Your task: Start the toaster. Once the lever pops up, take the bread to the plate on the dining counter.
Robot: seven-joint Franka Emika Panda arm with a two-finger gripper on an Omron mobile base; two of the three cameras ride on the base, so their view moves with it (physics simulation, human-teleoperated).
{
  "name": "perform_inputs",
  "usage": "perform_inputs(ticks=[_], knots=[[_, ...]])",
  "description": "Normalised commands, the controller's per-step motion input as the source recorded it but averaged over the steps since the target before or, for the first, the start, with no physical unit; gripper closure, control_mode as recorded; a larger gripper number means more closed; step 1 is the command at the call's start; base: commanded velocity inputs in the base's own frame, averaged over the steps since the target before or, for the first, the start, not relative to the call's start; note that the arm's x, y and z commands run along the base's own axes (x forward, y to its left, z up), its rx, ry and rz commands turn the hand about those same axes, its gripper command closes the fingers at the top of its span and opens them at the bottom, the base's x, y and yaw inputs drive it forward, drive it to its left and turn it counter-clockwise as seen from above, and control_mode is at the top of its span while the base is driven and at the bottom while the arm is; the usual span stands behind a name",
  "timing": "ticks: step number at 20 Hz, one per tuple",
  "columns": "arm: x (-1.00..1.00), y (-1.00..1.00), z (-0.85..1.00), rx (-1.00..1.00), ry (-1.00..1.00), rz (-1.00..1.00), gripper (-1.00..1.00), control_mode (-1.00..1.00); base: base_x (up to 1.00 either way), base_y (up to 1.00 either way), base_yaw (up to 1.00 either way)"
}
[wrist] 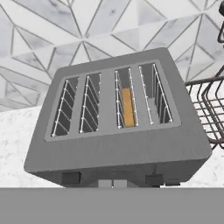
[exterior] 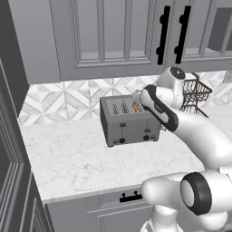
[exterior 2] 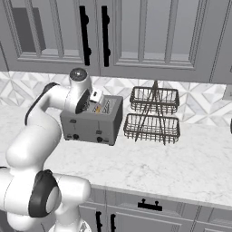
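Toaster [wrist: 118,148] on marble worktop [exterior: 77,158], bread [wrist: 127,107] in third slot, end effector above (finger spread unreadable)

The toaster [wrist: 118,148] is made of dull grey metal, with thin shiny wires in its slots. The bread [wrist: 127,107] looks soft and tan. The table [exterior: 81,158] is smooth white marble. The basket [exterior 2: 153,115] is dark wire.
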Motion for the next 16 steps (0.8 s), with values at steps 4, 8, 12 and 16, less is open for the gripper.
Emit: perform_inputs(ticks=[4,8,12,16], knots=[[0.01,0.00,0.00,-0.02,-0.02,0.16,1.00,-1.00,0.00,0.00,0.00],[0.02,0.00,0.00,-0.05,0.00,0.06,1.00,-1.00,0.00,0.00,0.00],[0.00,0.00,-0.02,-0.04,0.00,0.00,1.00,-1.00,0.00,0.00,0.00],[0.07,0.00,-0.03,-0.04,0.00,0.00,1.00,-1.00,0.00,0.00,0.00]])
